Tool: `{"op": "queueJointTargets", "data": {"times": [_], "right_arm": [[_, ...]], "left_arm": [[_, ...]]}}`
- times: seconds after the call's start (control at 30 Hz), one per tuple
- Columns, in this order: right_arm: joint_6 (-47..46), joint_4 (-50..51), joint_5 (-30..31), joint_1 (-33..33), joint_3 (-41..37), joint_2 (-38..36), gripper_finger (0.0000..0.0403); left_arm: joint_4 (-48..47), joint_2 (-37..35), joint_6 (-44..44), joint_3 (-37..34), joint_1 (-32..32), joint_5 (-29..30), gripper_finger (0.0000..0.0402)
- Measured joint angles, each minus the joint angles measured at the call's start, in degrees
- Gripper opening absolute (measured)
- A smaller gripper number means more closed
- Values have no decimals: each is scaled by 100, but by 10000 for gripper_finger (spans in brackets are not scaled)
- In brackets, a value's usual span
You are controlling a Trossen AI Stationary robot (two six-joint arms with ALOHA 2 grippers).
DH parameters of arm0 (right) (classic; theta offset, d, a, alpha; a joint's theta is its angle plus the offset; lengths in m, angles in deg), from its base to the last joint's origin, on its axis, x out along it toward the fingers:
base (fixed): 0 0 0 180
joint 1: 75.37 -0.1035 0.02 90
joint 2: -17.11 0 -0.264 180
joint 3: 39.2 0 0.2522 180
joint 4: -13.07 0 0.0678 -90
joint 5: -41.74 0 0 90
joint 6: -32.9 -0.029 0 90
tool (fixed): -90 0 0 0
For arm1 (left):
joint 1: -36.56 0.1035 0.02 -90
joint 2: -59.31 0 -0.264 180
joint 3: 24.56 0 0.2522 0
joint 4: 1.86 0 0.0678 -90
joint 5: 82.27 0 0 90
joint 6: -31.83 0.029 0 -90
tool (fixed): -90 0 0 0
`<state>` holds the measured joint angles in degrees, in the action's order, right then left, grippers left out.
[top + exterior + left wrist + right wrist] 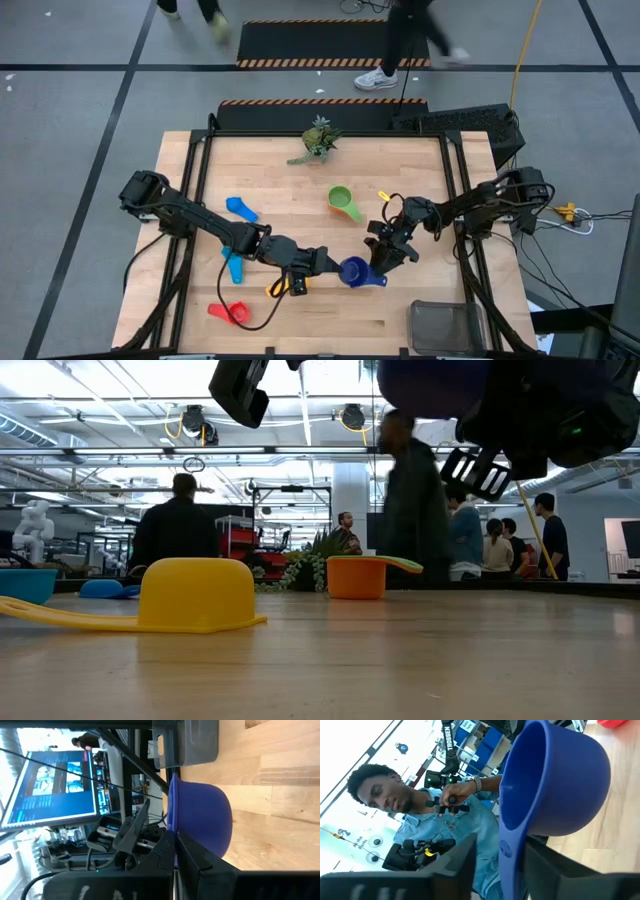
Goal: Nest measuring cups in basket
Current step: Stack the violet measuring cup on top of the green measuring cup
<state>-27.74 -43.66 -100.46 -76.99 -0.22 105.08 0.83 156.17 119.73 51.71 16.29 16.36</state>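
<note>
The dark blue measuring cup (354,271) hangs above the table's middle, between my two grippers, bowl upright. My left gripper (332,266) is shut on it from the table's left. My right gripper (502,870) is open, one finger on either side of the cup's flat handle (511,855); whether it touches the handle, I cannot tell. The basket (445,325) stands at the near right corner. On the wood lie a green cup (343,202), two light blue cups (240,208) (233,265), a red cup (232,312) and a yellow cup (195,595), upside down. My left gripper pinches the dark blue cup's rim (172,837) between its two fingers, at the side away from the handle. One finger lies on the bowl's outer wall, the other on the open side. The fingers come nearly level from the table's left. The cup is lifted clear, its mouth turned up.
A small green plant sprig (318,140) lies at the far edge. A small yellow tag is on my right arm's cable. People stand and walk beyond the table's far side. Bare wood shows between the held cup and the basket.
</note>
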Motion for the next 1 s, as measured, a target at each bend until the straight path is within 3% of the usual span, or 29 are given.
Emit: {"op": "queueJointTargets", "data": {"times": [0.2,0.4,0.6,0.8,1.0], "right_arm": [[-19,54,-81,226,-12,-108,240],[401,91,39,531,-16,-380,293],[1073,153,286,875,10,-842,299],[2388,889,639,1062,-1,-1477,298],[3130,1767,1248,1185,-3,-2008,298]], "left_arm": [[33,-7,-236,0,0,59,4],[262,-34,-471,7,-32,22,3],[531,-5,-638,4,-86,106,1],[606,-13,-926,4,-157,279,1],[577,-67,-1230,3,-286,657,1]]}}
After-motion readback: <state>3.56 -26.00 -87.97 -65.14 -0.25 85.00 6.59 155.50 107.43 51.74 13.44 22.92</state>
